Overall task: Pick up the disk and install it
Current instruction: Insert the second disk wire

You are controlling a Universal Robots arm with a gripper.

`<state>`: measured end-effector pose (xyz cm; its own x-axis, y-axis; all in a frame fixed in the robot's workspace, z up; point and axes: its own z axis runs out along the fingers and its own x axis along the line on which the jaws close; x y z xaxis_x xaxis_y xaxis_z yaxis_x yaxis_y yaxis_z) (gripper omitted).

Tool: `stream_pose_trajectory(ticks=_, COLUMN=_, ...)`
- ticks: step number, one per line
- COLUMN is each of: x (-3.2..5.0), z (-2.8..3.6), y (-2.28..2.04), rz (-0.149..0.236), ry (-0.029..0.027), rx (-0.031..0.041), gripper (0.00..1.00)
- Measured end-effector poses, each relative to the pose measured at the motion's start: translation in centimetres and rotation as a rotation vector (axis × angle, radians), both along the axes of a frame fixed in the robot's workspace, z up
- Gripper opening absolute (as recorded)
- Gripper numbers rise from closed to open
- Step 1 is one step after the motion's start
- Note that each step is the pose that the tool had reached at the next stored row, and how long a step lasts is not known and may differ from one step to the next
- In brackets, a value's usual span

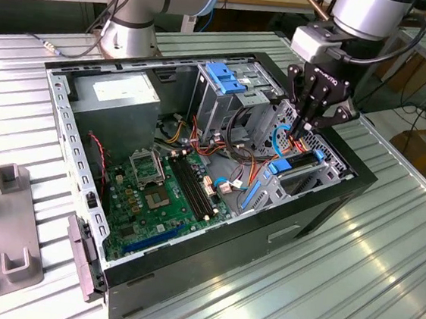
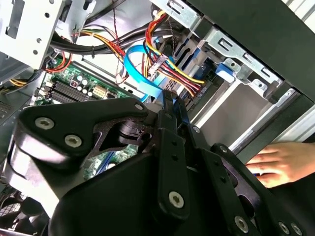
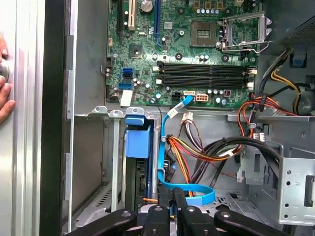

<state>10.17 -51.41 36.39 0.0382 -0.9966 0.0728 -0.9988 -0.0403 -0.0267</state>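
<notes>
So the black two-finger gripper (image 1: pixel 305 129) sits at the right of the exterior view, fingers pinched nearly together on the blue cable beside the blue-framed dark disk (image 3: pixel 138 143). It stands on edge in its bay, long axis running straight away from the fingertips.

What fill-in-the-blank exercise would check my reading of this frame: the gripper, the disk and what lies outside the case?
1. The gripper hangs inside the open ____ case.
2. The disk, slotted in a bay by the case wall, has a ____ carrier.
3. Outside that wall, over the table, is a person's ____.
4. The motherboard on the case floor is coloured ____.

Missing words: computer; blue; hand; green.
</notes>
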Motion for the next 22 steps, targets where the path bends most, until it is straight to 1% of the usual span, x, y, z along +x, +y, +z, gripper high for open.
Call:
stream_pose_trajectory(ticks=1, x=-0.04, z=-0.02, y=-0.01, rz=0.001, ry=-0.0051, rx=0.0024, gripper=0.16)
stream_pose_trajectory(ticks=2, x=-0.08, z=-0.03, y=-0.04, rz=0.001, ry=-0.0081, rx=0.0038, gripper=0.16)
stream_pose_trajectory(ticks=3, x=-0.20, z=-0.05, y=-0.19, rz=0.002, ry=-0.0124, rx=0.0099, gripper=0.16)
stream_pose_trajectory(ticks=5, x=-0.40, z=-0.08, y=-0.43, rz=0.002, ry=-0.0155, rx=0.0172, gripper=0.16)
stream_pose_trajectory(ticks=7, x=-0.56, z=-0.11, y=-0.70, rz=0.002, ry=-0.0168, rx=0.0206, gripper=0.16)
stream_pose_trajectory(ticks=8, x=-0.63, z=-0.16, y=-0.96, rz=0.002, ry=-0.0173, rx=0.0226, gripper=0.16)
stream_pose_trajectory(ticks=10, x=-0.67, z=-0.20, y=-1.30, rz=0.002, ry=-0.0176, rx=0.0244, gripper=0.16)
stream_pose_trajectory(ticks=11, x=-0.76, z=-0.23, y=-1.55, rz=0.002, ry=-0.0180, rx=0.0265, gripper=0.16)
stream_pose_trajectory(ticks=14, x=-0.92, z=-0.27, y=-1.82, rz=0.004, ry=-0.0189, rx=0.0306, gripper=0.16)
stream_pose_trajectory(ticks=17, x=-1.09, z=-0.32, y=-2.17, rz=0.009, ry=-0.0244, rx=0.0381, gripper=0.16)
stream_pose_trajectory(ticks=18, x=-1.16, z=-0.34, y=-2.36, rz=0.011, ry=-0.0268, rx=0.0427, gripper=0.16)
stream_pose_trajectory(ticks=19, x=-1.22, z=-0.39, y=-2.57, rz=0.012, ry=-0.0287, rx=0.0491, gripper=0.16)
stream_pose_trajectory(ticks=20, x=-1.24, z=-0.41, y=-2.71, rz=0.012, ry=-0.0294, rx=0.0531, gripper=0.16)
stream_pose_trajectory(ticks=21, x=-1.26, z=-0.45, y=-3.00, rz=0.013, ry=-0.0306, rx=0.0607, gripper=0.16)
stream_pose_trajectory(ticks=22, x=-1.30, z=-0.52, y=-3.32, rz=0.014, ry=-0.0319, rx=0.0701, gripper=0.16)
